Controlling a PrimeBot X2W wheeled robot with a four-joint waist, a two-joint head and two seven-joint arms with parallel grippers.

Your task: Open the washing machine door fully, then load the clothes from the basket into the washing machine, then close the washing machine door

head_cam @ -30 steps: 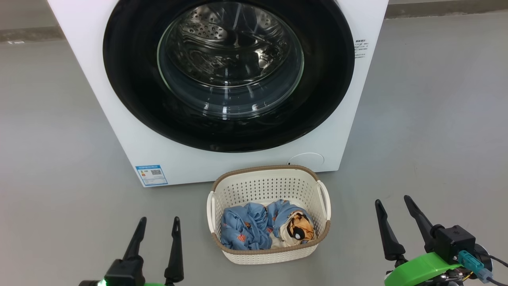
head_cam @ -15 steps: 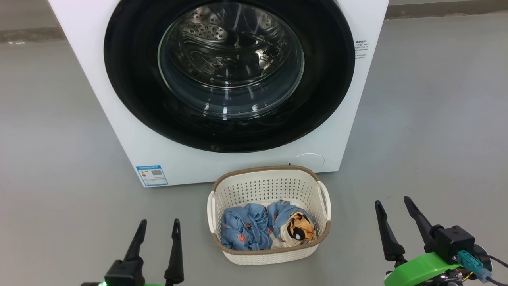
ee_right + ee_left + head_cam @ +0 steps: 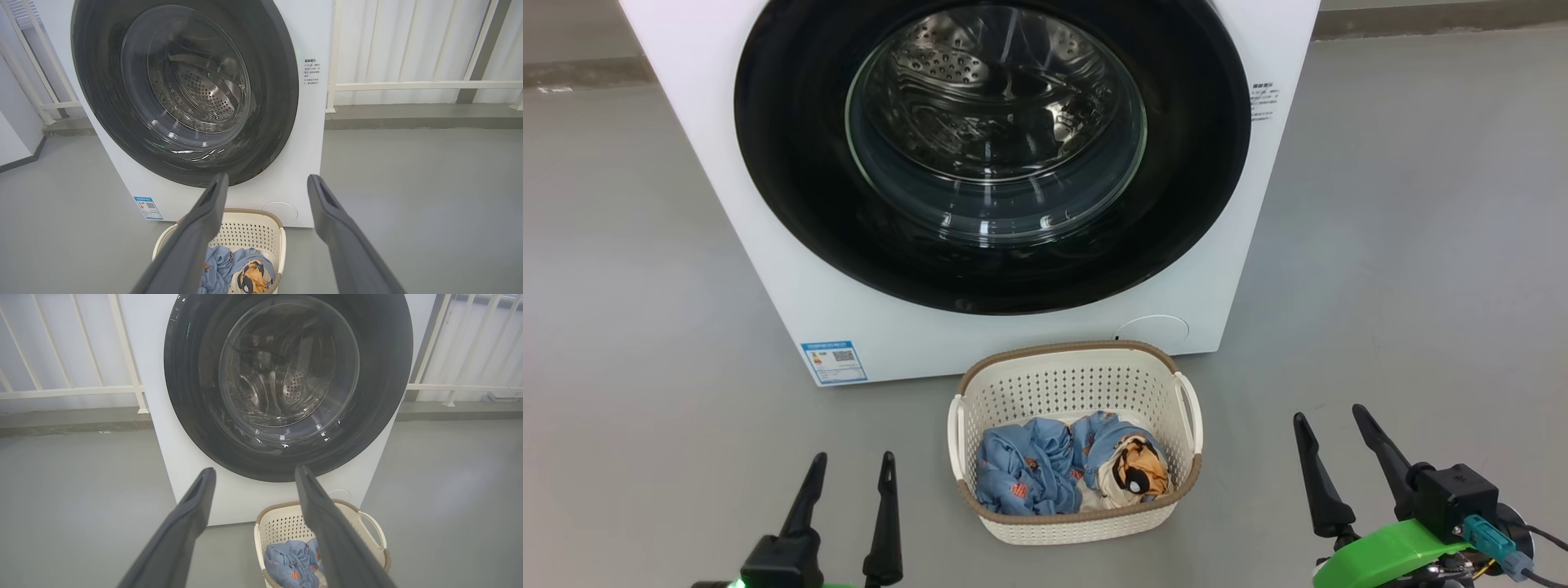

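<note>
Glossy black rings the washing machine door [image 3: 995, 139], which lies flush against the white washing machine [image 3: 768, 269]. It is shut, so opening it is the step in hand. Our left gripper [image 3: 852, 457] and right gripper [image 3: 1329, 412] hang low at the near edge, each with its fingers spread apart and empty, well short of the machine. Between them, just in front of the machine's base, stands the basket [image 3: 1074, 384], with the blue clothes [image 3: 1045, 465] bundled in its bottom.

We cannot make out a handle or hinge on the rim, so we should settle which side opens before committing an arm. To do it well, we would bring one gripper to the rim's outer edge and hook a finger behind it rather than press on the bulging glass. Then we would pull along the door's arc, not straight back. The basket sits close beneath the door, so we would keep the arm above it and swing the door wide enough to clear the drum's mouth.
</note>
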